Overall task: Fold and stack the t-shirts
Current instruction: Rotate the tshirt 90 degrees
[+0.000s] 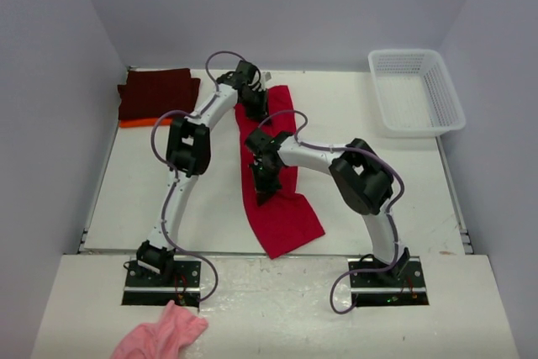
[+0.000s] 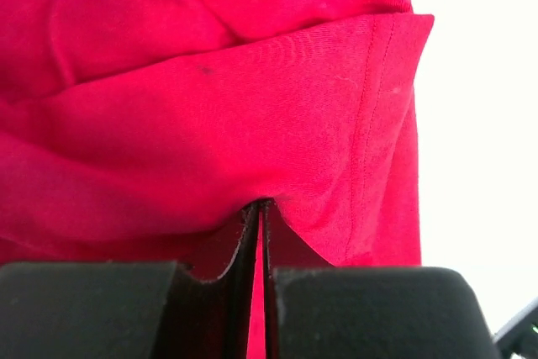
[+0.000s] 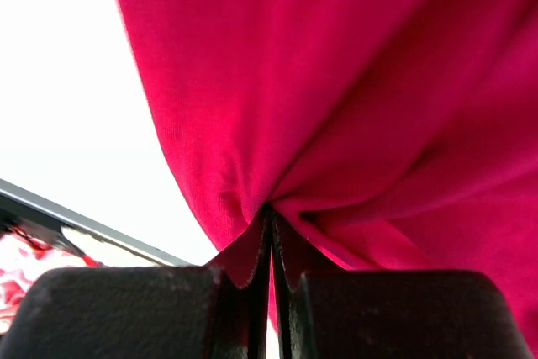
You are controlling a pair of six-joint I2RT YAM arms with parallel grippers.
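Pinching bright red t-shirt (image 1: 286, 216): left tool (image 2: 260, 212) clamped in from hemmed edge toward 12 o'clock; right tool (image 3: 271, 218) clamped mid-cloth; fabric light, limp, drapes; likely best gripped at hems, corners.

Robot lab test cell: white table (image 1: 134, 182) boxed in by plain grey walls (image 1: 42, 107), two arms (image 1: 189, 145) bolted to metal baseplates (image 1: 192, 275).

The red t-shirt (image 1: 282, 208) runs long under both my arms.
Left jaws at its far end, right jaws mid-length; near end flat on the desk (image 1: 387, 199).
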